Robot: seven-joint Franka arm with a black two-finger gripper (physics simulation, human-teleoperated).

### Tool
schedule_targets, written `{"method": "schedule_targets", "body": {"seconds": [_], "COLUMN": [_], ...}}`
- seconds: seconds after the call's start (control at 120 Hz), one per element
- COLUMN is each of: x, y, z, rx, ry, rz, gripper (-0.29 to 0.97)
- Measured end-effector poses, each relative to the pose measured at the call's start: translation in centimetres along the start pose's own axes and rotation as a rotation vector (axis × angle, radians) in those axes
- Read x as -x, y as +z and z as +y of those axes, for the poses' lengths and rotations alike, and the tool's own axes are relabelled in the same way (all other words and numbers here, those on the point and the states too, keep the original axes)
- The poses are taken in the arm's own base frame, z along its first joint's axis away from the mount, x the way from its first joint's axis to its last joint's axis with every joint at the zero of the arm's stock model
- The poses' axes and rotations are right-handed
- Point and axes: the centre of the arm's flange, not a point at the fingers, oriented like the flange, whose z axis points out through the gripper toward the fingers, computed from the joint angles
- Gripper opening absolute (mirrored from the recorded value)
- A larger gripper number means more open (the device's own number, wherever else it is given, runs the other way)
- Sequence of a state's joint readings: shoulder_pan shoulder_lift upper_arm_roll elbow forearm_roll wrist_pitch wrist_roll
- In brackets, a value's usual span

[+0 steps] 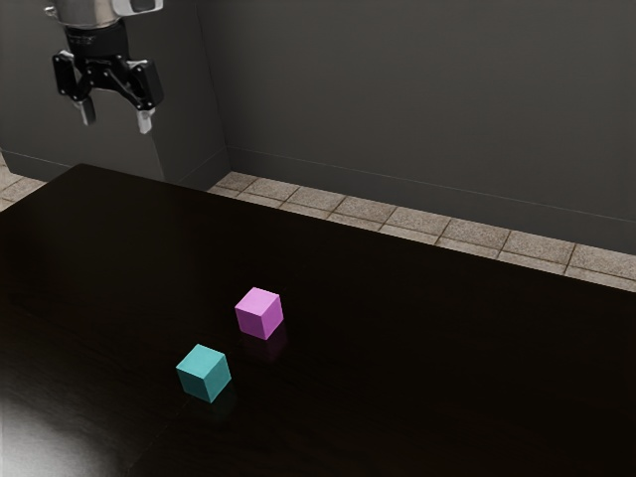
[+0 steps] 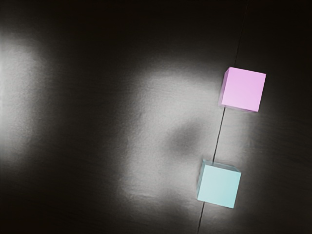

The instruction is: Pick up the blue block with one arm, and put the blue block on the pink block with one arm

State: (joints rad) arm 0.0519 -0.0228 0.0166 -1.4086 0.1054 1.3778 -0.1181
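Two cubes, one gripper, one table.

1. Blue block (image 1: 204, 373) – teal-blue cube, sitting flat on the dark glossy table (image 1: 427, 397), untouched and not lifted.
2. Pink block (image 1: 259, 313) – same build, also flat on the table, near the blue block at about its 1 o'clock in the exterior view. The two stand apart, with bare tabletop between them and nothing stacked on either.
3. Gripper (image 1: 116, 115) – black, two-fingered, hanging high above the table at roughly 11 o'clock from the blocks and well apart from both. Fingers spread wide, nothing between them.
4. Seam (image 2: 218, 141) – thin dark line in the tabletop, seen in the wrist view, passing beneath both cubes.
5. Surroundings – tiled floor (image 1: 447, 231) and grey wall (image 1: 417, 89) beyond the table's far edge.
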Motion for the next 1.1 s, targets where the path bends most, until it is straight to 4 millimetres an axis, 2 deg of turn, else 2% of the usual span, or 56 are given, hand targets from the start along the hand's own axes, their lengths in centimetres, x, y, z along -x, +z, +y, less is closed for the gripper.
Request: {"method": "schedule_targets", "body": {"seconds": [0.142,0.175,0.242,0.283,0.342,0.492,0.675,0.742,0.825,0.892,1.025,1.1], "x": [-0.1,0.3,2.5,3.2,3.2,1.9,1.3,0.8,0.6,1.7,2.8,3.2], "y": [-0.1,-2.2,-9.7,-11.5,-11.8,-9.7,-8.4,-5.1,2.0,6.4,13.4,16.4], "z": [1.3,1.4,1.1,1.4,2.3,4.8,4.7,5.0,6.0,6.2,6.5,7.1], "rx": [0.0,0.006,0.027,0.033,0.035,0.03,0.03,0.031,0.058,0.071,0.071,0.071], "ry": [0.056,0.065,0.075,0.089,0.114,0.176,0.189,0.199,0.22,0.226,0.232,0.242], "rz": [0.01,0.051,0.192,0.221,0.214,0.147,0.106,0.052,-0.036,-0.063,-0.075,-0.071], "gripper": [0.68,0.68,0.68,0.68,0.68,0.68,0.68,0.68,0.68,0.68,0.68,0.68]}}
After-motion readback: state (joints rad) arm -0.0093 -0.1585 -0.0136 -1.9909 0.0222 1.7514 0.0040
